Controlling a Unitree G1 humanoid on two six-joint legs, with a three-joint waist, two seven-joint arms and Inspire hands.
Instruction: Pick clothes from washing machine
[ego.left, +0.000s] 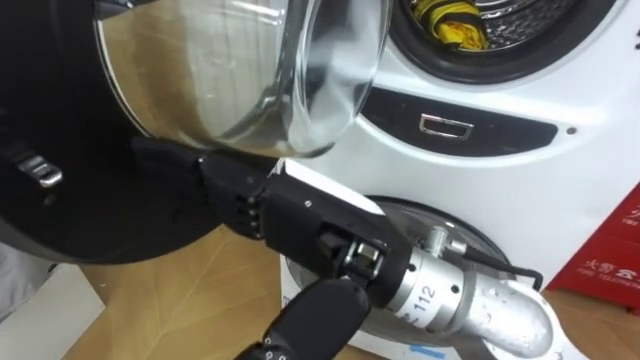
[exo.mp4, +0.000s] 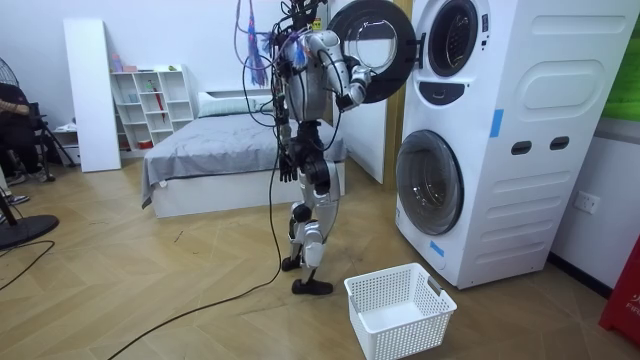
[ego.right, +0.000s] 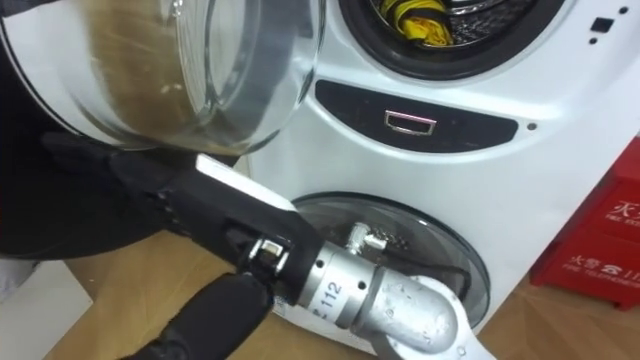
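Door-opening step: right hand (ego.left: 285, 215) holds straight fingers (ego.left: 225, 190) at the open door (ego.left: 220, 70), gripping nothing. Yellow clothes (ego.left: 450, 25) sit in the drum, right of centre. Next move probably means reaching in there.

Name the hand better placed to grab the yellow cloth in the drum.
Probably right: the right hand is up at the open door beside the drum; the left hand hangs at its side.

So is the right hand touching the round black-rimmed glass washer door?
Cannot tell. In the left eye view the right hand is at the round glass door, but its black fingers blend into the black rim.
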